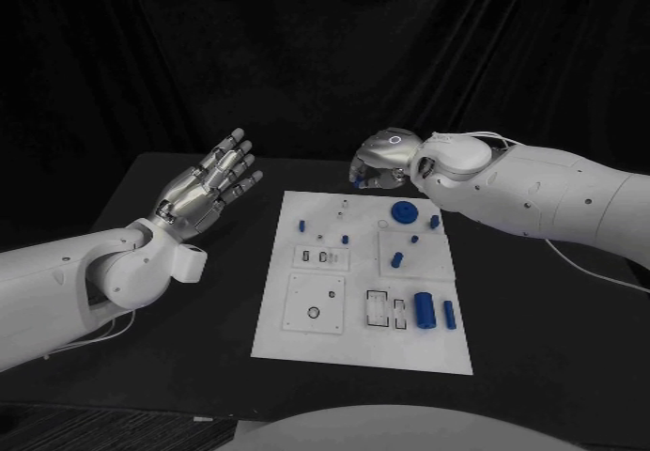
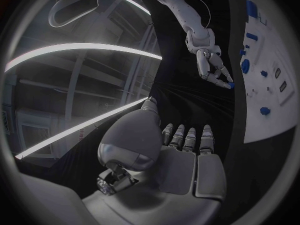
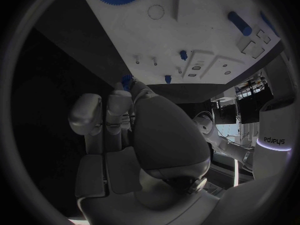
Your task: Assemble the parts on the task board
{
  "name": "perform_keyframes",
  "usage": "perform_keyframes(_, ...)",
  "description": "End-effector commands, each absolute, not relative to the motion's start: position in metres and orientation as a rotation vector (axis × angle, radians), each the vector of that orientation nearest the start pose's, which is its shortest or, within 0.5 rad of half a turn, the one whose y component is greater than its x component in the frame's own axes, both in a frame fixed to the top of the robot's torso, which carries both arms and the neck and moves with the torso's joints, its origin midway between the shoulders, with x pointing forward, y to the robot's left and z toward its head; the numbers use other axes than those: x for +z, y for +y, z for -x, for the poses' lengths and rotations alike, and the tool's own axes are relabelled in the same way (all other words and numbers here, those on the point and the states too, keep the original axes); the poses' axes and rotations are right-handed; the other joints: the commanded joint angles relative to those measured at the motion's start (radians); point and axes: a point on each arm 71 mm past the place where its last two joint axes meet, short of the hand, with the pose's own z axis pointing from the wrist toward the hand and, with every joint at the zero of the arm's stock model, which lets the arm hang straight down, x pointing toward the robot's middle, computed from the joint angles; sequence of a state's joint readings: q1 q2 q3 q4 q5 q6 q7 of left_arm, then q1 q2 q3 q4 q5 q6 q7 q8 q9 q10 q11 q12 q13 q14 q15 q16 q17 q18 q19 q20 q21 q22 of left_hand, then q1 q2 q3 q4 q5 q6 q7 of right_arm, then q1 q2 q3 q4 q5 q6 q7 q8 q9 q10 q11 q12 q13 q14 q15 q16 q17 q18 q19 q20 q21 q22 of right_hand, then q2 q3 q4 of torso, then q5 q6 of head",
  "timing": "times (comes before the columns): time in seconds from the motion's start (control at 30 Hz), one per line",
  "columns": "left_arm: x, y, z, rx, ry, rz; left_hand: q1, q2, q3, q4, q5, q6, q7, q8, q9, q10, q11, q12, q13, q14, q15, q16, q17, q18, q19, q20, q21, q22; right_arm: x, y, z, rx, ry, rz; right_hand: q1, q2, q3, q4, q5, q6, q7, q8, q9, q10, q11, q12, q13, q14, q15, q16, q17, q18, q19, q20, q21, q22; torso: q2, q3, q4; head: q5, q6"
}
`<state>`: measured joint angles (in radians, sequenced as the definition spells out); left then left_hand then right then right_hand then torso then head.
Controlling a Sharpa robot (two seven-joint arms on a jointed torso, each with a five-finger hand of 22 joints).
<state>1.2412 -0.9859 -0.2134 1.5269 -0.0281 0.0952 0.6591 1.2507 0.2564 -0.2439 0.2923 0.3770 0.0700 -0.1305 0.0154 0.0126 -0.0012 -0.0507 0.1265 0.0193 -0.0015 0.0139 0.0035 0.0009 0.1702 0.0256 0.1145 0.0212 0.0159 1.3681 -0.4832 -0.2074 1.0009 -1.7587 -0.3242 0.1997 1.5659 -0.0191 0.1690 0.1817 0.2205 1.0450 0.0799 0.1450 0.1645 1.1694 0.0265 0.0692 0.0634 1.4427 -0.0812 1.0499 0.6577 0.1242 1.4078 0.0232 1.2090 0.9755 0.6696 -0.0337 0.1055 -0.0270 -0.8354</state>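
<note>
The white task board (image 1: 309, 310) lies in the middle of the black table. On it are a blue gear (image 1: 404, 210), several small blue pegs (image 1: 397, 258) and two blue cylinders (image 1: 424, 310) near the front. My right hand (image 1: 383, 160) hovers over the board's far edge with its fingers curled, pinching a small blue part (image 3: 127, 80) at its fingertips. The left wrist view shows that same small blue part (image 2: 232, 85) below the right hand (image 2: 211, 65). My left hand (image 1: 210, 183) is raised to the left of the board, fingers spread, holding nothing.
The black table (image 1: 542, 310) spreads out on both sides of the board, with a dark curtain behind it. The board has rectangular cut-outs (image 1: 386, 308) and a round hole (image 1: 315, 313) near its front. A thin cable (image 1: 582, 268) trails under my right arm.
</note>
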Motion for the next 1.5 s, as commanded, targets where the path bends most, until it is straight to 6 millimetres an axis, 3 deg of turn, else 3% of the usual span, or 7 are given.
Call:
perform_keyframes(0.03,-0.194,0.261,-0.457,-1.884,1.416,0.869,0.010,0.004,-0.005,0.000,0.006,0.014,0.014,0.000,0.002,-0.001,-0.013,-0.005,-0.001,0.001,0.010,-0.004,-0.001,0.000,-0.001,0.011,-0.003,-0.001,-0.172,-0.148,-0.571,0.453,1.490,0.754,0.002,-0.008,0.003,-0.001,0.005,-0.007,0.000,-0.004,0.000,-0.002,0.004,-0.006,0.000,0.002,0.004,0.001,0.001,-0.011,0.000,0.004,0.006,0.001,0.017,-0.0010,0.0144,-0.009,0.010)
perform_keyframes(0.1,-0.194,0.261,-0.457,-1.889,1.424,0.869,0.012,0.006,-0.005,0.000,0.010,0.022,0.027,0.001,0.004,-0.001,-0.021,-0.008,-0.001,0.001,0.012,-0.004,-0.001,0.001,-0.001,0.014,-0.003,-0.001,-0.174,-0.146,-0.572,0.452,1.493,0.755,0.001,-0.009,0.006,-0.001,0.005,-0.009,0.000,-0.005,0.000,-0.003,0.004,-0.006,0.000,0.002,0.004,0.002,0.002,-0.012,0.000,0.005,0.007,0.004,0.020,-0.0026,0.0176,-0.012,0.015)
perform_keyframes(0.27,-0.195,0.260,-0.455,-1.899,1.440,0.870,0.028,0.012,-0.002,0.000,0.053,0.047,0.060,0.006,0.007,0.000,-0.029,-0.008,-0.001,0.001,0.013,-0.004,-0.001,0.005,-0.001,0.021,-0.002,0.000,-0.179,-0.143,-0.575,0.445,1.508,0.755,0.001,-0.012,0.008,-0.001,0.006,-0.011,0.000,-0.007,0.000,-0.003,0.004,-0.006,0.000,0.002,0.004,0.003,0.005,-0.012,0.000,0.005,0.008,0.005,0.027,-0.0066,0.0172,-0.011,0.027)
perform_keyframes(0.47,-0.195,0.259,-0.455,-1.905,1.454,0.873,0.039,0.015,0.001,0.000,0.082,0.069,0.077,0.011,0.010,0.001,-0.026,-0.006,-0.001,0.001,0.017,-0.004,-0.001,0.006,-0.001,0.025,-0.002,0.000,-0.183,-0.138,-0.574,0.448,1.522,0.759,0.002,-0.014,0.014,-0.002,0.007,-0.013,0.001,-0.009,0.000,-0.003,0.004,-0.006,0.000,0.002,0.005,0.003,0.006,-0.013,0.000,0.006,0.010,0.009,0.027,-0.0088,0.0176,-0.014,0.028)
perform_keyframes(0.67,-0.196,0.258,-0.454,-1.915,1.468,0.874,0.047,0.017,0.004,-0.001,0.098,0.072,0.081,0.012,0.011,0.001,-0.020,-0.003,0.000,0.001,0.021,-0.004,-0.001,0.007,-0.001,0.028,-0.001,0.000,-0.187,-0.135,-0.574,0.445,1.542,0.759,0.003,-0.018,0.022,-0.003,0.011,-0.015,0.002,-0.012,0.000,-0.006,0.005,-0.006,0.000,0.002,0.006,0.003,0.008,-0.013,-0.001,0.007,0.011,0.013,0.021,-0.0099,0.0161,-0.015,0.020)
perform_keyframes(0.97,-0.196,0.256,-0.455,-1.925,1.481,0.875,0.057,0.018,0.009,-0.002,0.116,0.072,0.082,0.012,0.010,0.002,-0.017,-0.002,0.000,0.001,0.024,-0.004,-0.001,0.006,-0.002,0.030,-0.001,0.000,-0.193,-0.137,-0.575,0.425,1.572,0.749,0.003,-0.024,0.036,-0.005,0.020,-0.018,0.003,-0.016,0.002,-0.011,0.006,-0.007,0.000,0.000,0.007,0.002,0.010,-0.014,-0.002,0.008,0.014,0.019,0.018,-0.0104,0.0151,-0.021,0.021)
perform_keyframes(1.5,-0.197,0.253,-0.453,-1.946,1.502,0.875,0.074,0.022,0.019,-0.003,0.139,0.083,0.090,0.015,0.012,0.003,-0.008,0.003,0.000,0.001,0.033,-0.004,-0.001,0.005,0.000,0.036,0.001,0.001,-0.204,-0.132,-0.576,0.413,1.578,0.728,0.001,-0.030,0.048,-0.005,0.023,-0.022,0.004,-0.020,0.003,-0.018,0.009,-0.008,0.000,-0.003,0.008,0.001,0.011,-0.013,-0.005,0.010,0.014,0.020,0.014,-0.0112,0.0127,-0.014,0.012)
